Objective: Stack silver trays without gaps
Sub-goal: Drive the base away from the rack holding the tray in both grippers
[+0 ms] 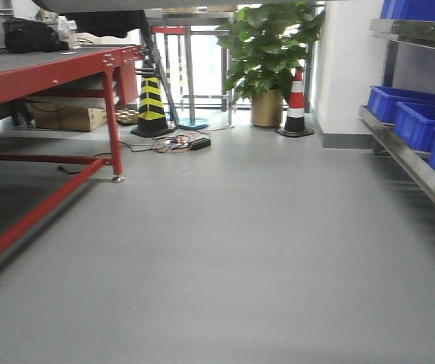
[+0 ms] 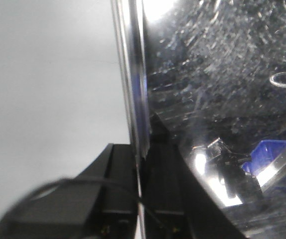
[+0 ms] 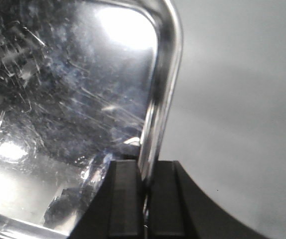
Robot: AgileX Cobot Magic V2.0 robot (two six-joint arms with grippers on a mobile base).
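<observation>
In the left wrist view a silver tray (image 2: 222,89) fills the right half, its scratched, mirror-like face reflecting a blue bin. My left gripper (image 2: 142,159) is shut on its thin rim (image 2: 133,74), one black finger (image 2: 123,174) on each side of the edge. In the right wrist view a silver tray (image 3: 73,99) fills the left half, with a rounded corner (image 3: 168,20) at the top. My right gripper (image 3: 145,174) is shut on its rim (image 3: 158,99). Grey floor lies beyond both rims. Whether it is one tray or a stack does not show. The front view shows neither trays nor grippers.
A red-framed table (image 1: 51,76) stands on the left with a cardboard box (image 1: 70,117) under it. Blue bins (image 1: 422,121) sit on a steel shelf (image 1: 414,171) at the right. Ahead are two cones (image 1: 151,106) (image 1: 296,106), a potted plant (image 1: 267,53) and cables (image 1: 179,142) on the floor.
</observation>
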